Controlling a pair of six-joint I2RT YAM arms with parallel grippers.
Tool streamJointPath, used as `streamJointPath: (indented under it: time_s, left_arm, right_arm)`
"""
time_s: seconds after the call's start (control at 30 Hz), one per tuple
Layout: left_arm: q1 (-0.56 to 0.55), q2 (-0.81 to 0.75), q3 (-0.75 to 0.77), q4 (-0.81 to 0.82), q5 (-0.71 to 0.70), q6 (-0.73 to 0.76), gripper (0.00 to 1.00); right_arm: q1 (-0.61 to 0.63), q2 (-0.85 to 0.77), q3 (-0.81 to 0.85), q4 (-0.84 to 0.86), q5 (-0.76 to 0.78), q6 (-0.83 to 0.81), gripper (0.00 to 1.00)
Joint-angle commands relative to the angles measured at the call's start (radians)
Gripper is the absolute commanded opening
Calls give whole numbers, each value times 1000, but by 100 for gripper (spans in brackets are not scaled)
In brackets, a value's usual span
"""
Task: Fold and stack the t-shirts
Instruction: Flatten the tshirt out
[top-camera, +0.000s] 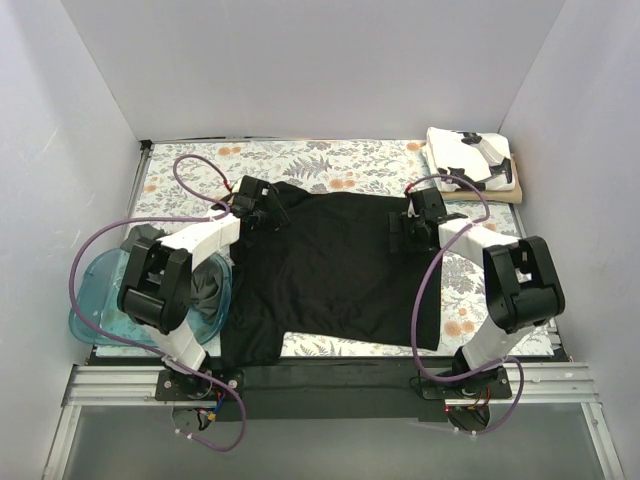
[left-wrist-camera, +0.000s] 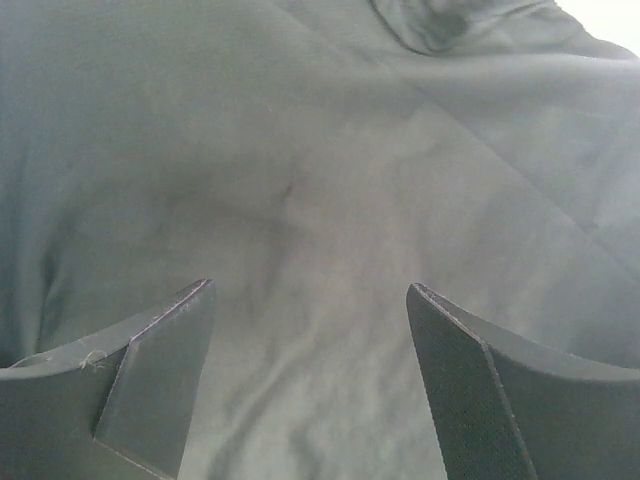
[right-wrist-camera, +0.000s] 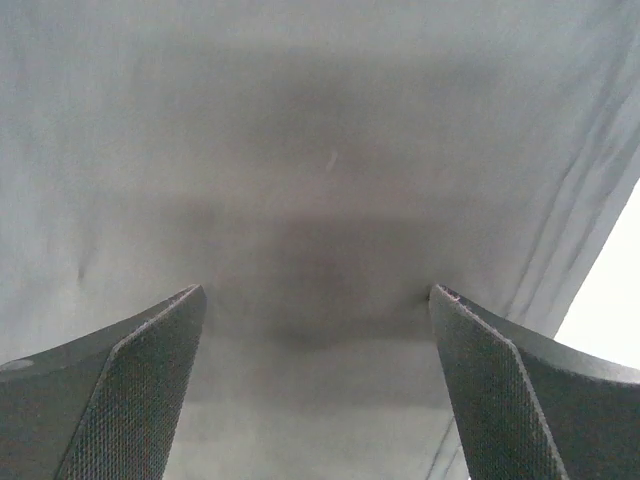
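The table (top-camera: 340, 160) has a flowery cover. A black t-shirt (top-camera: 330, 280) lies spread flat on it, right under the left fingers (left-wrist-camera: 160, 360) and the right fingers (right-wrist-camera: 130, 380). Past the right fingers, in the far corner, a folded white t-shirt (top-camera: 468, 155) sits on a tan one (top-camera: 495, 194). Behind the left fingers, on their outer side, is a blue tub (top-camera: 95, 290); it may hang over the table's edge.

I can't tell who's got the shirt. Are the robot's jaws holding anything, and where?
Nothing is held. The left gripper and right gripper both hang open over the spread black t-shirt.
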Motion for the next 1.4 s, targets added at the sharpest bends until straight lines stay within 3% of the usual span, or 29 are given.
streamJointPath:
  time_s: [0.0,0.43,0.8,0.9,0.93,0.97,1.03,1.2,1.37]
  left_arm:
    - [11,62,43,12,-44,5,76]
    - [57,324,228,-1,6,42,76]
    - [74,519,583,-111,50,88,76]
    - [66,443,603,-116,77,93,76]
    - [60,417,592,-119,72,102,80]
    - [54,383,583,-122,65,105,91]
    - [29,276,548,-128,54,103,92]
    - [-73,7,286,-137,2,45,93]
    - [-208,-336,-50,-180,-37,-94,95]
  right_arm:
    - [-21,69,94,30,75,-3,98]
    - [-114,298,315,10,107,-46,98]
    - [-145,381,554,-45,124,-109,98]
    - [-147,319,556,-51,91,-118,98]
    - [-145,298,550,-53,84,-118,98]
    - [-145,273,540,-54,75,-120,98]
    - [-142,191,499,-54,46,-117,98]
    - [-137,-82,298,-53,6,-43,98]
    - [-136,-410,-53,-19,-45,44,98]
